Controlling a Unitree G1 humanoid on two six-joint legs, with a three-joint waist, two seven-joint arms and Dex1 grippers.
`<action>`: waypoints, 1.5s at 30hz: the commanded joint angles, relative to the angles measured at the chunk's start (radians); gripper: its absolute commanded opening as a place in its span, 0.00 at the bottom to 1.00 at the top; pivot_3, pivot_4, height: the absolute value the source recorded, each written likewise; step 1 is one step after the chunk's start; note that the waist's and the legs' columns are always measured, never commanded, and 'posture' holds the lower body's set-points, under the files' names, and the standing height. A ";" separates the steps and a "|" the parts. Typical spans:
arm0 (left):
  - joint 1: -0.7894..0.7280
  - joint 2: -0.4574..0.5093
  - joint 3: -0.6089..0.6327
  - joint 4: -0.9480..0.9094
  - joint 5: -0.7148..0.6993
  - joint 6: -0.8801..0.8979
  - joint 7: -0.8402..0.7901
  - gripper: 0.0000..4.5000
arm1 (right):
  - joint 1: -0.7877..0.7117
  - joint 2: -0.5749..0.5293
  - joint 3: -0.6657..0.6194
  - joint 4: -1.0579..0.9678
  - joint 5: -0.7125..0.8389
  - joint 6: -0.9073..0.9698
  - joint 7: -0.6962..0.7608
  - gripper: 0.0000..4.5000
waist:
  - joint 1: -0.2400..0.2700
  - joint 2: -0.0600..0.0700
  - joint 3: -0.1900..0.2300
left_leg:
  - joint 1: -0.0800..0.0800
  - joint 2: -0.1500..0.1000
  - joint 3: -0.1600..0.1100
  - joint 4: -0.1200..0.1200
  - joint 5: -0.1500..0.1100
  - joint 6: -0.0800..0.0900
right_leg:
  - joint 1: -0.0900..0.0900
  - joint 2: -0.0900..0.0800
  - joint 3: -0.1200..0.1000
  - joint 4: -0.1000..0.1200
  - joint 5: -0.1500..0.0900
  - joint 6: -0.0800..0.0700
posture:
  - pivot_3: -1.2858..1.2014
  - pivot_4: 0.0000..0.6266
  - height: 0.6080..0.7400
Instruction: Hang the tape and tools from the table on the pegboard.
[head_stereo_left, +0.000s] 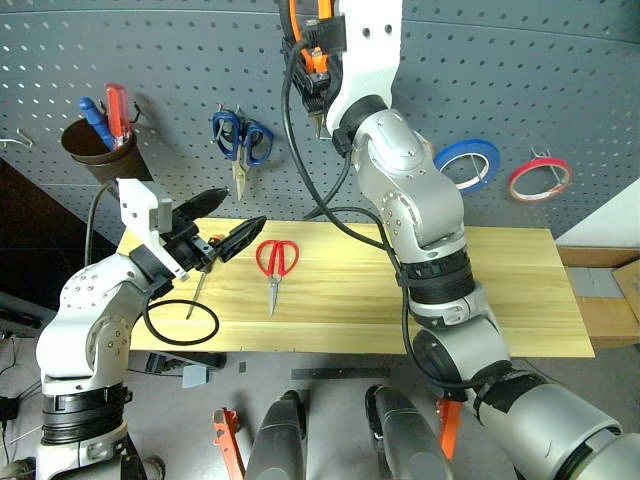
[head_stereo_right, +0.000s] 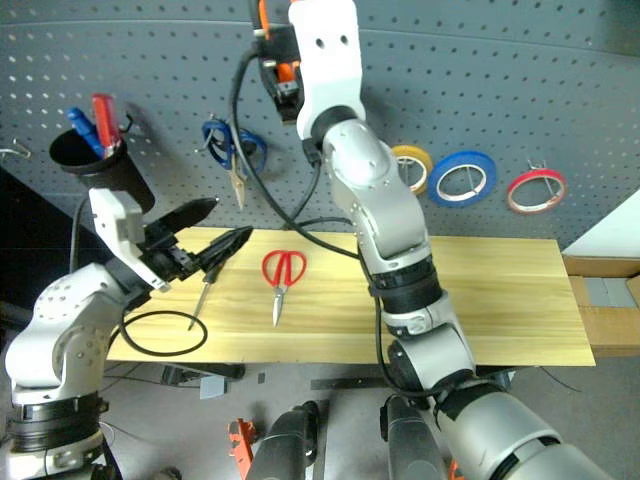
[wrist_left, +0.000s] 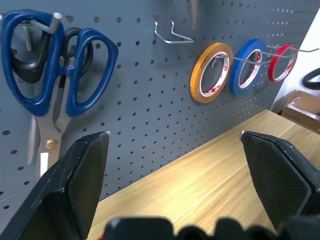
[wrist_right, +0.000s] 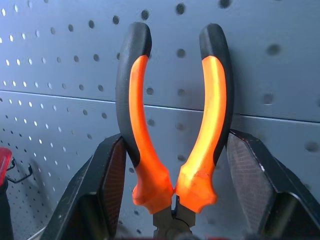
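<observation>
Landmark: the pegboard (head_stereo_left: 560, 90). Entries run left to right along it.

Left gripper (head_stereo_left: 222, 232) hovered low in front of the pegboard's left part, fingers spread wide, nothing between them. Just below it the screwdriver (head_stereo_left: 198, 292) lay on the table (head_stereo_left: 520, 290), not hung.

Red-handled scissors (head_stereo_left: 276, 262) lay flat on the table below the board, under the blue-handled scissors (head_stereo_left: 241, 138) (those already on a hook, not ours). Not hung.

Right gripper (wrist_right: 172, 197) was raised against the board's upper middle, jaws partly closed on the pliers (wrist_right: 172, 120) near the pivot, orange-and-black handles pointing at the holes. No hook visible near the handles, so the pliers counted as in hand, not hung.

Red tape (head_stereo_left: 539, 179) hung on a hook at the board's right, beside the blue roll (head_stereo_left: 468, 164). Done.

Tally: one of four hung; pliers under way; scissors and screwdriver left.
</observation>
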 joint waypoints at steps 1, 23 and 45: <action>-0.033 0.001 -0.009 -0.023 -0.015 -0.013 0.002 1.00 | -0.049 -0.016 0.003 0.060 -0.035 -0.158 0.005 0.57 | 0.001 0.000 0.000 | 0.000 0.000 0.000 0.000 0.000 0.000 | 0.000 0.000 0.000 0.000 0.000 0.000 | 0.52 0.37 1.00; -0.102 -0.024 -0.077 0.019 0.006 -0.044 -0.016 1.00 | 0.113 -0.064 0.063 0.212 -0.195 -0.409 -0.027 0.57 | 0.005 0.000 0.000 | 0.000 -0.001 0.000 0.001 0.000 0.000 | 0.000 0.000 0.000 0.001 0.000 -0.001 | 0.52 0.39 1.00; -0.065 -0.057 -0.147 0.055 0.102 -0.067 0.046 1.00 | 0.348 -0.095 0.172 -0.109 -0.195 0.087 0.165 0.99 | 0.001 0.000 0.000 | 0.001 -0.001 0.000 0.001 0.000 -0.001 | 0.001 0.000 0.000 0.001 0.001 -0.001 | 0.51 0.42 1.00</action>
